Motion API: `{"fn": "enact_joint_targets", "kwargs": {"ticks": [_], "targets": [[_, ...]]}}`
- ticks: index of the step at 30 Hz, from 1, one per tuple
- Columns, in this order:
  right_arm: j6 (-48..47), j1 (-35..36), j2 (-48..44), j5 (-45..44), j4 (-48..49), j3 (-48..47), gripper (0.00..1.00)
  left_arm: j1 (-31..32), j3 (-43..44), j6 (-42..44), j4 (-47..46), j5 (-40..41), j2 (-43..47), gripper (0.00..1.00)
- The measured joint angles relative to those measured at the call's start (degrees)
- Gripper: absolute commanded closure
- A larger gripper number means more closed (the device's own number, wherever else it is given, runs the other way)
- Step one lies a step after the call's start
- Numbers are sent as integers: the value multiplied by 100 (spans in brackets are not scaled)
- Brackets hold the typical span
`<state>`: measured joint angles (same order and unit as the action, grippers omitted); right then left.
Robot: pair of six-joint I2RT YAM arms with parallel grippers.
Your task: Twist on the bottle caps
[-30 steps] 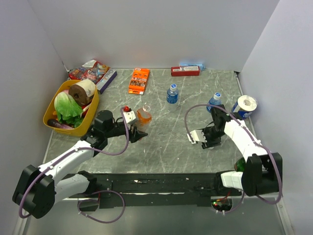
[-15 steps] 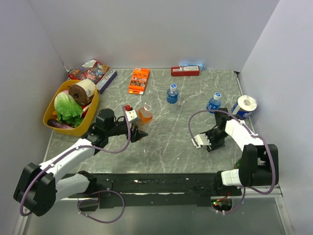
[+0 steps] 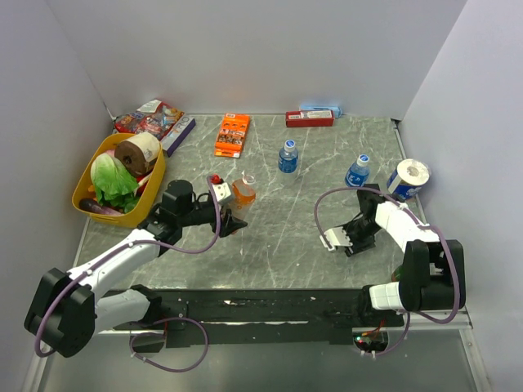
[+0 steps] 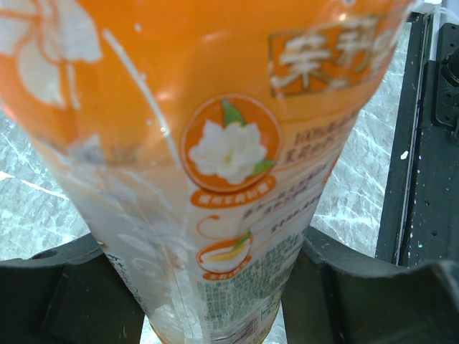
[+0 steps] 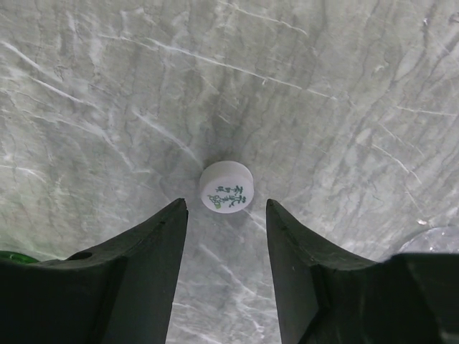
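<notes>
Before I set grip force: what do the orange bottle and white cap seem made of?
Orange bottle: likely thin clear plastic, glossy printed label catching glare. White cap: apparently opaque matte plastic, smooth top with small green print.

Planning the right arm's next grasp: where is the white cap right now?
In the right wrist view, the white cap lies flat on the right side of the marble table, centred just beyond the open jaws of the right gripper.
</notes>
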<state>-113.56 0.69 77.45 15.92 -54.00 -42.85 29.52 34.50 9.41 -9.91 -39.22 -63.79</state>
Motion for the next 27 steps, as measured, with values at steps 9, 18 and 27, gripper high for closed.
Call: {"fn": "enact_joint_targets", "kwargs": {"ticks": [9,18,27], "targets": [[-9,2,0,9,61,151,49,0,2,-2,0,0,-24,48],[-31,7,-35,22,400,282,52,0,2,0,9,0,-46,48],[-33,7,-22,66,361,291,50,0,11,2,22,2,-96,47]]}}
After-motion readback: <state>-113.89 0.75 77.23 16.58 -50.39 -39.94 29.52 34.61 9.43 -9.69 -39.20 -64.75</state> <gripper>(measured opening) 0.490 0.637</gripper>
